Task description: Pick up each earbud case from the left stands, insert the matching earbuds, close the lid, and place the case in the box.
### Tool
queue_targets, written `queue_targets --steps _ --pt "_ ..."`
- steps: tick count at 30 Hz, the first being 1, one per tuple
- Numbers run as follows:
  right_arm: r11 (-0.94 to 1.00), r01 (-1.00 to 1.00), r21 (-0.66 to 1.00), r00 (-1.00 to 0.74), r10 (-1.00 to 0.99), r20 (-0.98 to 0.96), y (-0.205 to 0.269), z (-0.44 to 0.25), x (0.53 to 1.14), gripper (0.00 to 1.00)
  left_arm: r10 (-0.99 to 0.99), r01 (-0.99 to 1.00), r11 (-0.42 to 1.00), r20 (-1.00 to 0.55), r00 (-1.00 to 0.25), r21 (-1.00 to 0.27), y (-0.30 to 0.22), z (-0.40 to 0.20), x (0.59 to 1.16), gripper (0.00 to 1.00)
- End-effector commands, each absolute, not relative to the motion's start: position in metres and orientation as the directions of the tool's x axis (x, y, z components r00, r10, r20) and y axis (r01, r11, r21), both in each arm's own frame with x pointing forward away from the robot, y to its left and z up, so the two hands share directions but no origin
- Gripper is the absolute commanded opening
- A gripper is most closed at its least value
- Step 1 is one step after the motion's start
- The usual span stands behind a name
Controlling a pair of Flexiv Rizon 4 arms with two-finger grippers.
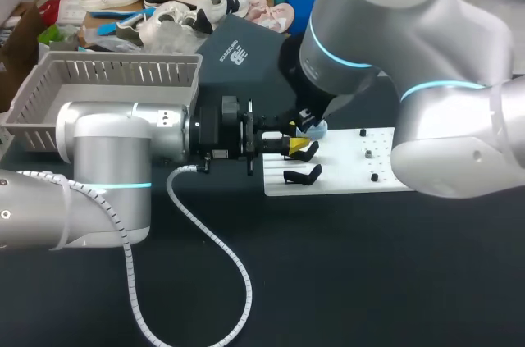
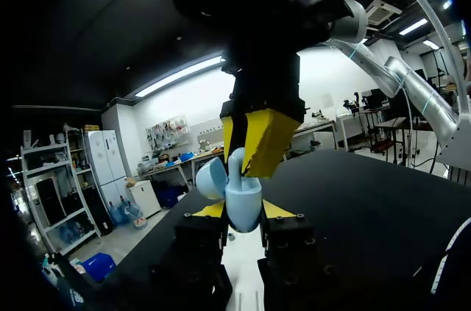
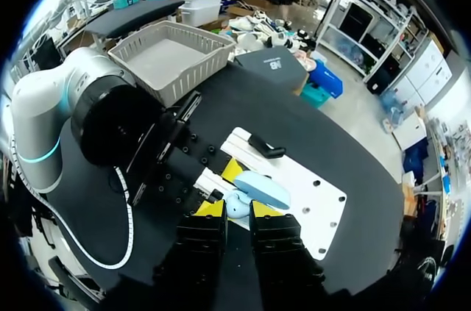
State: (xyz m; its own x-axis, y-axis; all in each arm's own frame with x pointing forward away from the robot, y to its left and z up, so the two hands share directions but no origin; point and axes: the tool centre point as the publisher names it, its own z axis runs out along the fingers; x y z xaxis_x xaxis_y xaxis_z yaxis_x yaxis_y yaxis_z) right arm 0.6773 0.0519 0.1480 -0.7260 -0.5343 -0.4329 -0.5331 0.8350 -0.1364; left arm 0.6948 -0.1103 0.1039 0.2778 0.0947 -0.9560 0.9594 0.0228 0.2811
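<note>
A pale blue earbud case (image 2: 243, 206) stands upright with its lid (image 2: 210, 177) swung open, and my left gripper (image 2: 243, 217) is shut on its body. From above, my right gripper (image 2: 259, 140) reaches down into the open case with its yellow tips close together on a small pale blue earbud (image 2: 237, 161). In the head view both grippers meet over the left end of the white stand board (image 1: 349, 173): the left gripper (image 1: 300, 147) comes in level and the right gripper (image 1: 308, 123) comes from above. The case (image 3: 259, 188) lies just ahead of my right gripper (image 3: 235, 212).
A bare black stand (image 1: 302, 174) sits on the board just in front of the grippers, and another (image 3: 266, 149) lies beyond them. The grey basket (image 1: 115, 84) stands at the far left. A dark box (image 1: 238, 56) lies behind. The left arm's white cable (image 1: 221, 248) loops over the near table.
</note>
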Motion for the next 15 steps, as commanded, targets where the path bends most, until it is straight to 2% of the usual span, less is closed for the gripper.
queue_targets --steps 1,5,15 --pt "0.835 -0.533 -0.135 -0.726 -0.533 -0.434 0.0511 0.1473 0.6782 0.26 0.093 0.959 0.028 -0.955 0.28 0.284 -0.1102 0.1032 0.6929 0.0" --pt "0.835 -0.534 -0.134 -0.726 -0.534 -0.433 0.0516 0.1472 0.6786 0.31 0.093 0.959 0.028 -0.955 0.28 0.284 -0.1102 0.1032 0.6929 0.0" --pt "0.833 -0.537 -0.134 -0.724 -0.536 -0.434 0.0532 0.1483 0.6795 0.29 0.093 0.959 0.028 -0.955 0.28 0.284 -0.1102 0.1032 0.6929 0.0"
